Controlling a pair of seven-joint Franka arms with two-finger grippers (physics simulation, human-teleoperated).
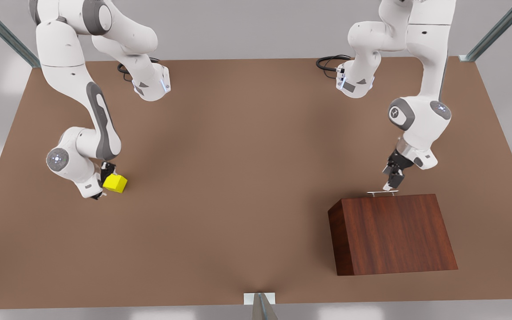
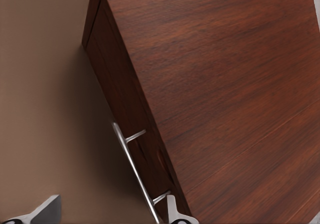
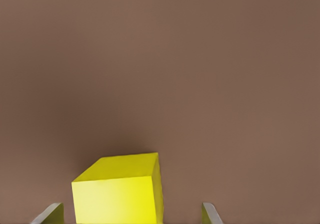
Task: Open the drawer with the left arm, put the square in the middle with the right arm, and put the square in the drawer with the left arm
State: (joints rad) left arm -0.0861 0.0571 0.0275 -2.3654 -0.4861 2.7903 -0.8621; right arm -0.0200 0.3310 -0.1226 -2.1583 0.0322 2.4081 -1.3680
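We see two arms of the same build. The left arm [image 1: 420,111] and the right arm [image 1: 78,133] both have smooth white shells with rounded links. Grey covers sit over the joints, and a long grey stripe runs along one link of the right arm. Each wrist has a round grey cap with a small ring of light dots or a thin mark on it. Small dark screw points are visible on the white shells. A black cable [image 1: 329,62] curls in a loop beside each base. Each arm ends in a black end effector with two fingers, whose tips look pale grey in the wrist views.
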